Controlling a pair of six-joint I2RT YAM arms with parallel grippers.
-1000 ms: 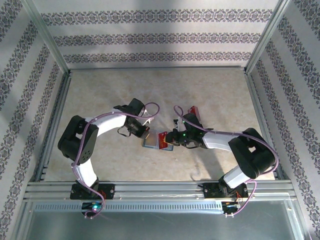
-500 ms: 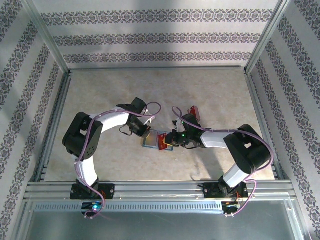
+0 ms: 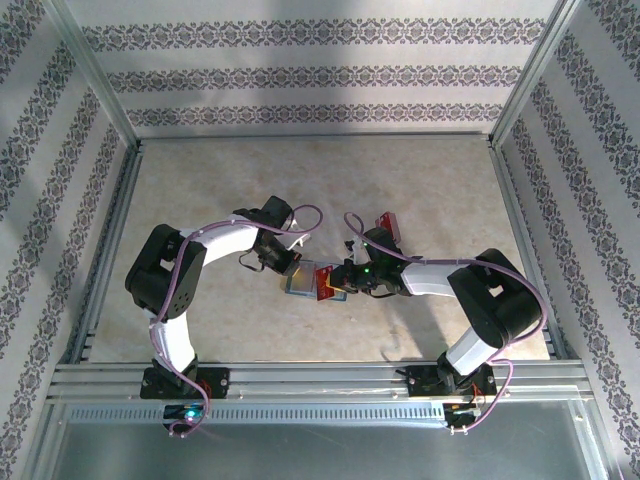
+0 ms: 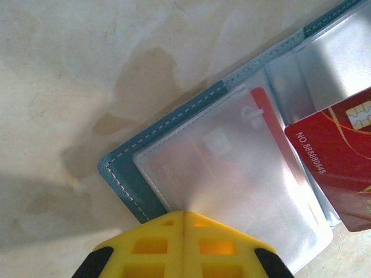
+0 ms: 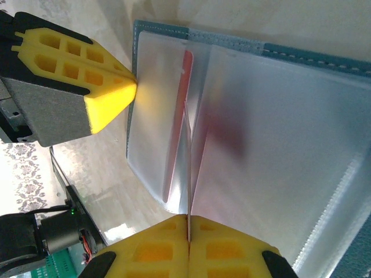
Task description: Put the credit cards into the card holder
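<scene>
Closed empty, the left fingers (image 4: pixel 162 243) are pinning the open card holder (image 4: pixel 124 168) to the worktop (image 4: pixel 87 58) while the right fingers (image 5: pixel 156 252) are pinching an angled red card (image 4: pixel 339 168), risking snagging the clear pocket (image 4: pixel 226 179).

The counter (image 3: pixel 420 180) is a pale beige, mottled surface. Walls (image 3: pixel 300 75) papered white with grey floral bands enclose it at 9, 12 and 3 o'clock, and slanting metal posts (image 3: pixel 95 75) stand at the far corners. A slotted aluminium rail (image 3: pixel 320 378) runs along 6 o'clock. Seen up close, a brownish stain (image 4: pixel 145 75) marks the counter.
</scene>
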